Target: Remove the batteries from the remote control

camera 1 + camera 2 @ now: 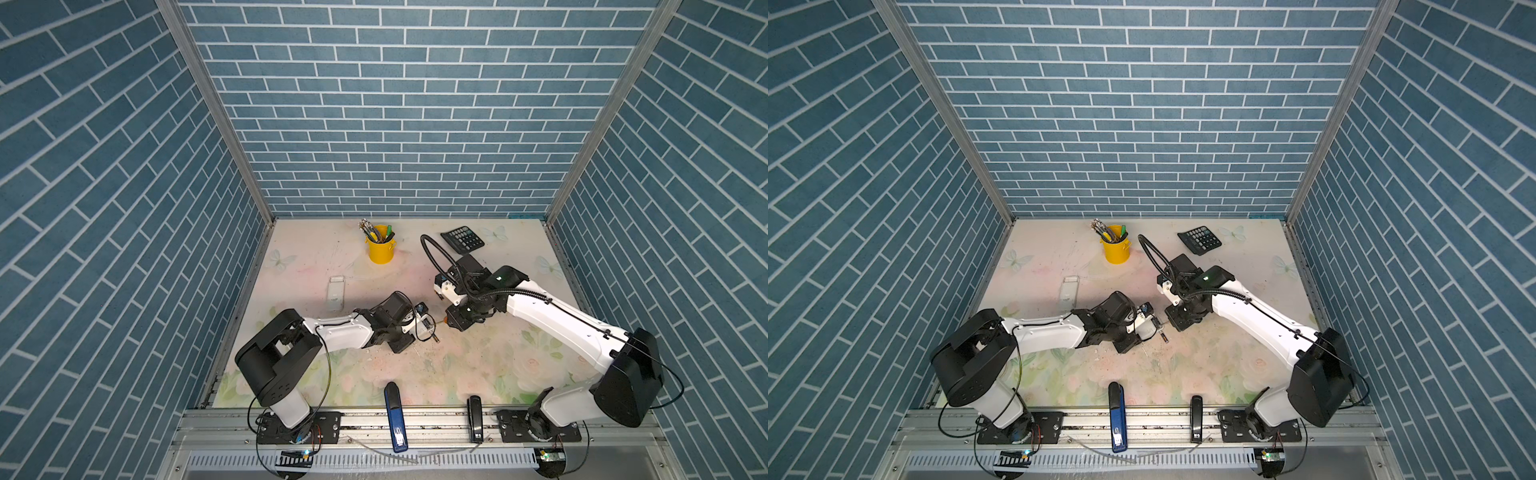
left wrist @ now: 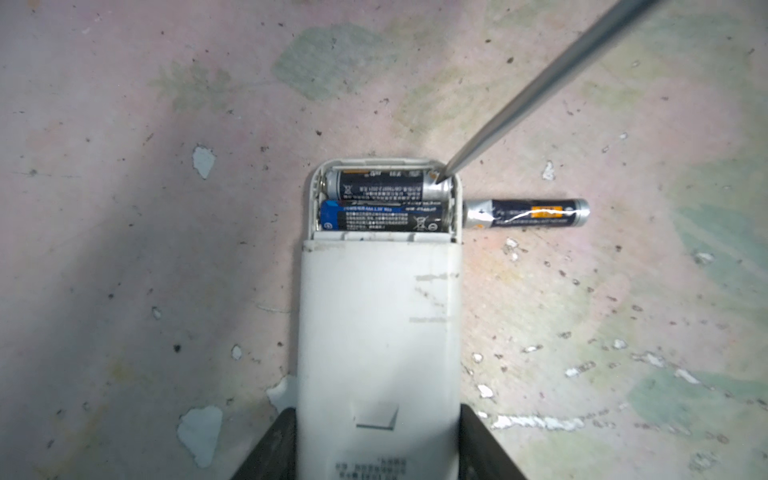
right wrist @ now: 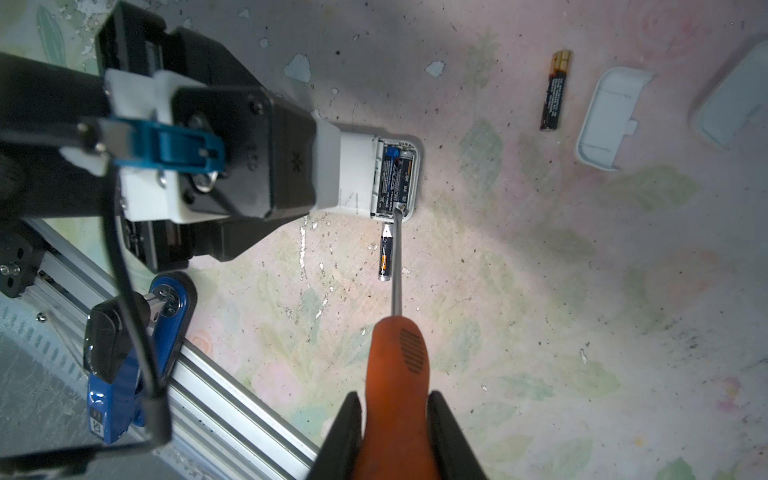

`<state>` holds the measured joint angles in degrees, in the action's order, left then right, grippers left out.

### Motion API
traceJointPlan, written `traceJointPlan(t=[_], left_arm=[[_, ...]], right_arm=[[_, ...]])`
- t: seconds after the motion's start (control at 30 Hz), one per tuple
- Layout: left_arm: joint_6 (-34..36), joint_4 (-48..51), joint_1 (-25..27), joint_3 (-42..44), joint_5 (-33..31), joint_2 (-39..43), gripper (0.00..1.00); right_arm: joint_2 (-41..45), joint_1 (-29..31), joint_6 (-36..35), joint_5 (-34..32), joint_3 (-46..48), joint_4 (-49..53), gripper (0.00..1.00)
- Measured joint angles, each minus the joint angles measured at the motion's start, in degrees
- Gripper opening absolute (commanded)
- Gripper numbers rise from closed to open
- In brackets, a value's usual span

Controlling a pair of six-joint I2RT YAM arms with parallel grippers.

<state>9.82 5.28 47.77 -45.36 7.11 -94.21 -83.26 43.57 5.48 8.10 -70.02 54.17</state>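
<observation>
My left gripper (image 2: 378,419) is shut on the white remote control (image 2: 378,332), whose battery bay lies uncovered. Two batteries (image 2: 386,185) sit side by side in the bay. A third battery (image 2: 525,212) lies loose on the mat, right beside the remote's end. Farther off, another battery (image 3: 555,91) rests near a detached white cover (image 3: 609,118). My right gripper (image 3: 395,401) is shut on the orange handle of a screwdriver (image 3: 399,353). Its metal tip (image 2: 440,178) touches the end of the outer battery in the bay. In both top views the two grippers meet mid-table (image 1: 436,328).
A second white remote (image 1: 336,293) lies on the mat behind the left arm. A yellow pen cup (image 1: 380,249) and a black calculator (image 1: 462,240) stand at the back. A blue stapler (image 1: 395,415) and a black stapler (image 1: 475,419) rest on the front rail.
</observation>
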Motion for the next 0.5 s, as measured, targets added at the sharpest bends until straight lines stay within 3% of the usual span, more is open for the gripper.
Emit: traceJointPlan(t=[0.5], left_arm=[[0.00,0.00,0.00,0.00,-0.02,0.00,0.43]], right_arm=[[-0.04,0.00,-0.02,-0.17,0.07,0.15,0.00]])
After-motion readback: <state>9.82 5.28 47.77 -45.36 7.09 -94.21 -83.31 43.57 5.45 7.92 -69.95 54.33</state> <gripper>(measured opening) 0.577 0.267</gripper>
